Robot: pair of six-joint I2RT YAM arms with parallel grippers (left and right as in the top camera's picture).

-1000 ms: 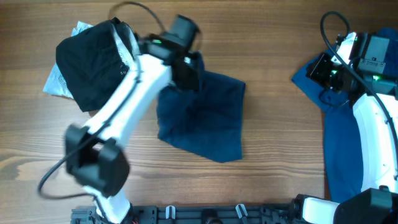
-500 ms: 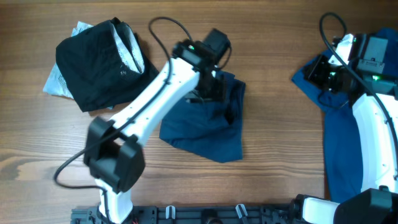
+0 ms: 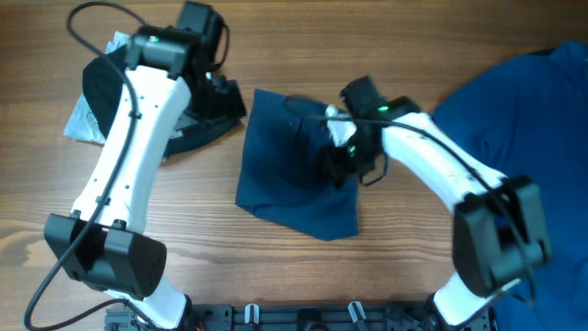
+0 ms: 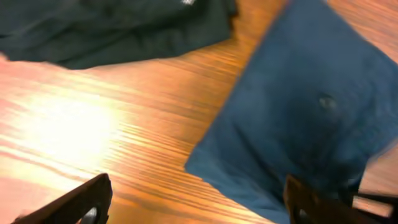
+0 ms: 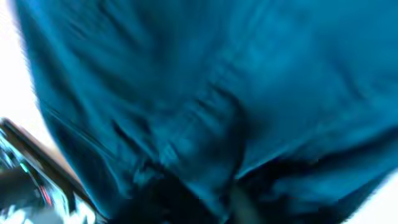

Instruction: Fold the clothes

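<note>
Jaws: left gripper (image 4: 196,198) spread wide, empty; right gripper (image 3: 342,156), down on the teal shorts (image 3: 285,184), I cannot read. Mid-fold, I judge; next I need a firm edge grip.

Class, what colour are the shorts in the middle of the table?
Dark teal-blue; the shorts show best in the overhead view.

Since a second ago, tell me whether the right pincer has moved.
Yes. The right pincer has swung left, off the blue shirt and onto the right side of the shorts.
</note>
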